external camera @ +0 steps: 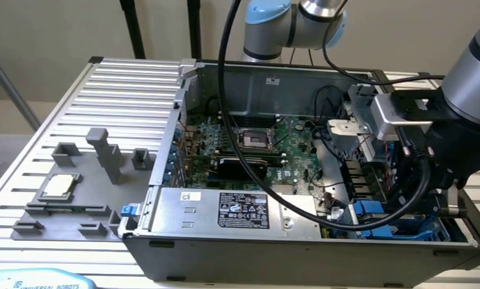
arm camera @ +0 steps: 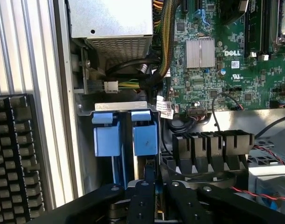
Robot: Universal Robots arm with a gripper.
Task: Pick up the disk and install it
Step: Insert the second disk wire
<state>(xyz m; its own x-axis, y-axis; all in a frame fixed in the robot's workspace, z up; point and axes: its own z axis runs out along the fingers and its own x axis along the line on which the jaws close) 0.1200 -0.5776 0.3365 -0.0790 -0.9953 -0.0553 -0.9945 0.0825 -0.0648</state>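
The disk stands on edge in the drive bay at the open computer case's corner, its bright blue frame facing the wrist camera. A second blue frame sits right beside it. My gripper is just behind the disk, its black fingers close together on the disk's thin rear edge. In the exterior view the blue frames show low in the case at the exterior view's right, under the arm's wrist and its black cables.
The silver power supply box with a black label fills the case's front. The green motherboard lies behind it. A grey fixture with a small square chip sits on the slatted table at the exterior view's left. A black keyboard lies outside the case wall.
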